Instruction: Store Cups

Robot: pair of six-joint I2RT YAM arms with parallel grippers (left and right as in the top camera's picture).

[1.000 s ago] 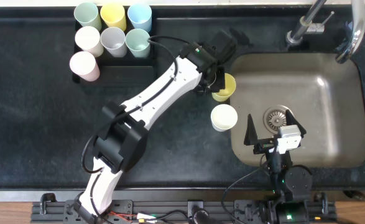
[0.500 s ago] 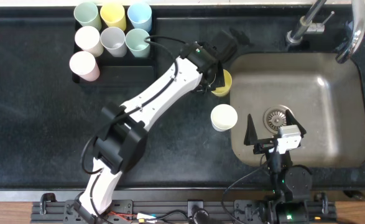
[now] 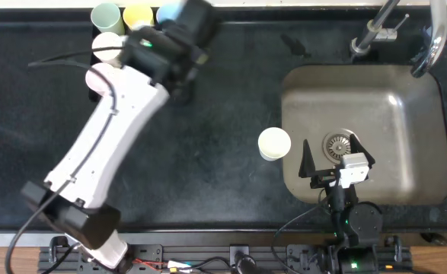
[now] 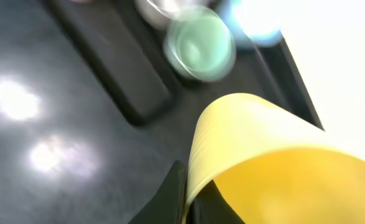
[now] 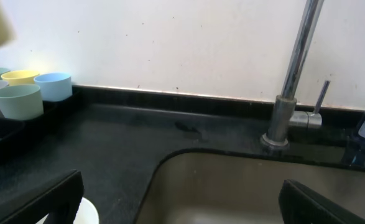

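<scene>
Nearest to us, the left claw point(image 4: 186, 198) is closed on the rim of the yellow cup point(image 4: 275, 168), its dark fingers pinching the wall at the edge. The cup's mouth faces back up the arm, so its long axis runs away from the claw toward the tray point(image 4: 123, 81), tilted rather than upright as far as we can judge. Just past the cup's lip lies a bare stretch of the tray. Beside that stands the green cup point(image 4: 199, 51), with the blue cup point(image 4: 257, 17) behind it. We judge that the coming move turns on this: the free place lies ahead of and below the held cup, and the cup has to come upright over it before the claw lets go.

Farther off, a white cup point(image 3: 273, 143) stands on the counter point(image 3: 208, 167) at the lip of the sink point(image 3: 406, 152), well apart from the tray. The right claw point(image 5: 181, 186) sits near it, fingers spread wide and holding nothing. So the right arm is nearer that cup and the left arm nearer the tray. Beyond rises the tap point(image 5: 297, 68).

We can read no brand, label or writing on any of these things
</scene>
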